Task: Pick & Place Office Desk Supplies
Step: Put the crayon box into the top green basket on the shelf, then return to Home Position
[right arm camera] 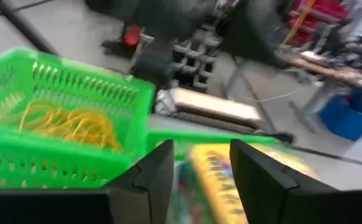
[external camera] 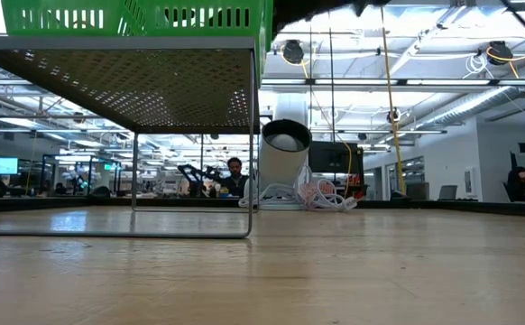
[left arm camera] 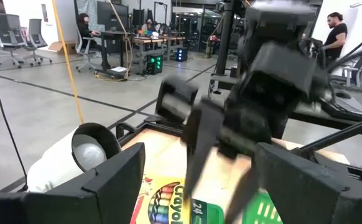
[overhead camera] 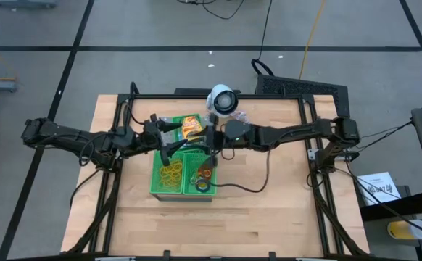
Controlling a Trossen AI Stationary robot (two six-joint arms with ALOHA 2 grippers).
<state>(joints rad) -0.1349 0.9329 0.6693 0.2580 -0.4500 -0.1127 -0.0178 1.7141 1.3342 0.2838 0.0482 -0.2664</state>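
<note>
A yellow-and-green crayon box (overhead camera: 191,127) lies in the far compartment of the green trays (overhead camera: 155,187), which stand on a raised wire shelf (external camera: 154,81). My right gripper (overhead camera: 212,138) hovers level just right of the box, fingers apart. In its wrist view (right arm camera: 203,168) the blurred box (right arm camera: 215,177) shows beyond the gap. My left gripper (overhead camera: 165,139) waits at the box's left, wide open (left arm camera: 209,199), with the box (left arm camera: 171,208) below it. Yellow rubber bands (overhead camera: 171,172) fill the near left compartment. Orange bands and a dark roll lie in the near right one.
A white round device (overhead camera: 223,100) with a coiled cord stands at the table's far edge, just behind the trays. The near half of the wooden table (overhead camera: 218,217) lies bare. People sit at desks in the room beyond.
</note>
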